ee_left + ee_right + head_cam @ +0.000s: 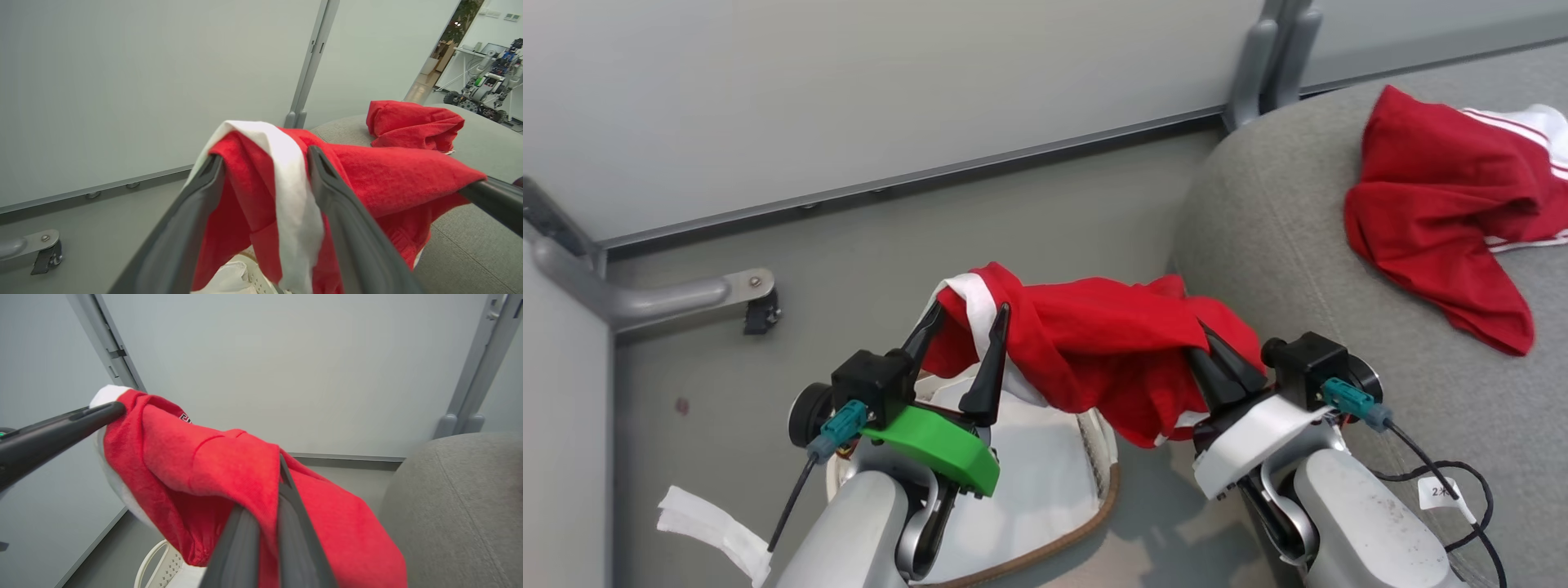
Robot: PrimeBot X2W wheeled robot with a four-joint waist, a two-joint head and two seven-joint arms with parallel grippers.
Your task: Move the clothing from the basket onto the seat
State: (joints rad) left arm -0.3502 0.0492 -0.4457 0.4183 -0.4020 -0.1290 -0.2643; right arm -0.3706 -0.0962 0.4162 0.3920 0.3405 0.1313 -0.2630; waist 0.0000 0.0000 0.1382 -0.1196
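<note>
Pale forearms rise from the bottom of the head view, wrists cocked so that both sets of dark fingers slant upward and lean toward each other. On the left gripper (968, 322) the jaws stand apart, with the white-banded end of the held garment (1094, 343) bunched and draped between them; whether they press on it I cannot tell. On the right gripper (1209, 335) the jaws are nearly together, clamped on the other end of the red cloth. Strung between the two, the held garment sags in the air over the right side of the basket (1045, 474), just short of the rounded edge of the seat (1274, 229). Supporting both ends probably keeps the fabric spread and clear of the rim for the carry to the right. A second garment (1429, 204) lies crumpled on the seat, well apart.
</note>
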